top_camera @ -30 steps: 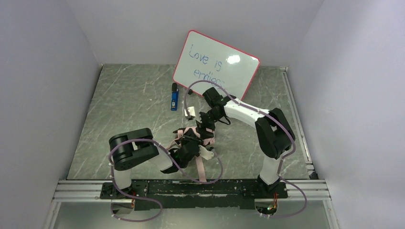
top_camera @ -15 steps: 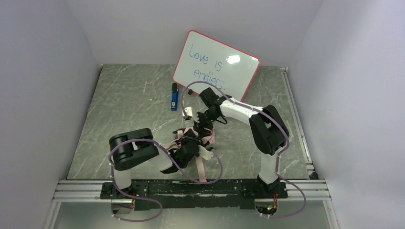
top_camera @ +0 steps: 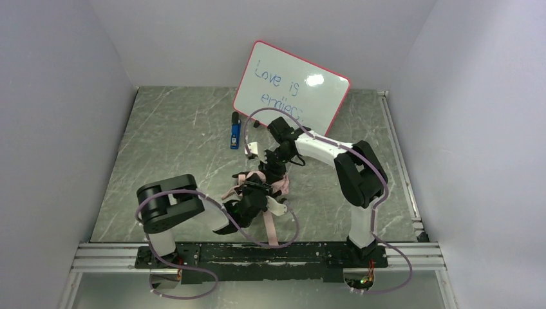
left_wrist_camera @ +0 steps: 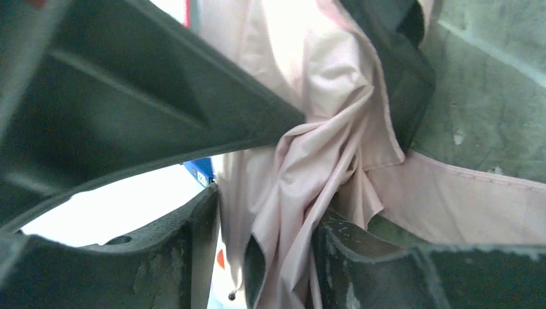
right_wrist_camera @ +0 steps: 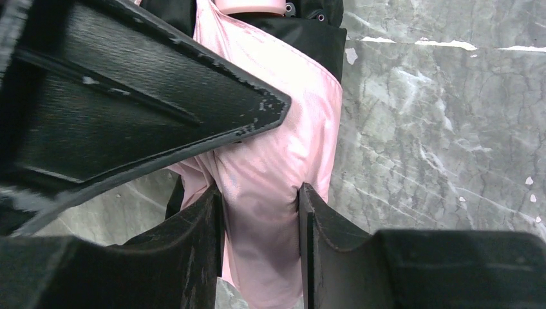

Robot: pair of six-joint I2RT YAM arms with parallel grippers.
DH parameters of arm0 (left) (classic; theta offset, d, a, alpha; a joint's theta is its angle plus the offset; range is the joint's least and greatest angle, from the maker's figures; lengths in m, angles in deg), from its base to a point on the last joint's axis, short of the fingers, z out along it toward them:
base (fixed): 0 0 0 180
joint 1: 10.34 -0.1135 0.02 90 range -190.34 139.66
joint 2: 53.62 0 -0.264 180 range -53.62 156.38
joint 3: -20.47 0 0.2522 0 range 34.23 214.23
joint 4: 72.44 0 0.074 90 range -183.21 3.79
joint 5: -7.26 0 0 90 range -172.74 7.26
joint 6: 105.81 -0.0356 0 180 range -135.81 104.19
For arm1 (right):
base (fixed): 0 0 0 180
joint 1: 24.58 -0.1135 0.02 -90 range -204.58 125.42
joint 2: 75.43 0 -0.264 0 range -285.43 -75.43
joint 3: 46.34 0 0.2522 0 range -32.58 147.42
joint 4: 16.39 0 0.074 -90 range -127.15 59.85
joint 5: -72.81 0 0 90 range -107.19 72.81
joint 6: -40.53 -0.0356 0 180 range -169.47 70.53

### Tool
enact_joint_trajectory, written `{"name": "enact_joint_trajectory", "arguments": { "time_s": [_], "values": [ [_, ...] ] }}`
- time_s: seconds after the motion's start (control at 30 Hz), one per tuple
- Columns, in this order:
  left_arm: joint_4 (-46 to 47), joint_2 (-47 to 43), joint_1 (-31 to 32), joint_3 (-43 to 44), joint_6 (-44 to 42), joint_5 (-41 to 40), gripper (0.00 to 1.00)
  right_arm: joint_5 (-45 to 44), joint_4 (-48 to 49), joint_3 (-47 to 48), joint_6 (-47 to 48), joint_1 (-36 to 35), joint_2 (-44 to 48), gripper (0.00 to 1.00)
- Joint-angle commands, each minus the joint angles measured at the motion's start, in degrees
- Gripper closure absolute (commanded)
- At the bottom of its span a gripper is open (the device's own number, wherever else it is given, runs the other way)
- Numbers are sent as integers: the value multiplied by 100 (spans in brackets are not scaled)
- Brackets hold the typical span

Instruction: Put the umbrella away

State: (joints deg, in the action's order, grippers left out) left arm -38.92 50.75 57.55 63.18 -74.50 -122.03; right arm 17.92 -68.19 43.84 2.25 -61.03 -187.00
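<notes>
Left pincer [left_wrist_camera: 264, 225] and right pincer [right_wrist_camera: 259, 206] each pinch the umbrella [top_camera: 281, 187] (bunched pink fabric) near the table's [top_camera: 174, 141] middle.

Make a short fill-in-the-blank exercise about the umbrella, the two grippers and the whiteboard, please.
1. The umbrella has pale ____ fabric.
2. Counting the left gripper and the right gripper, the number of grippers pinching that fabric is ____.
3. The whiteboard has a ____ frame.
4. The first word written on the whiteboard is ____.
Missing words: pink; two; red; Love.
</notes>
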Motion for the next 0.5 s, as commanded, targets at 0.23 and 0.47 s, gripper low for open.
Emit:
{"name": "enact_joint_trajectory", "arguments": {
  "time_s": [0.23, 0.47],
  "values": [
    [-1948, -2049, 307, 131, 1356, 103, 25, -1046, 166, -474, -207, -15, -430, 83],
    [-3700, -4092, 496, 208, 3196, 585, 19, -1137, 318, -559, -244, -5, -361, 85]
  ]
}}
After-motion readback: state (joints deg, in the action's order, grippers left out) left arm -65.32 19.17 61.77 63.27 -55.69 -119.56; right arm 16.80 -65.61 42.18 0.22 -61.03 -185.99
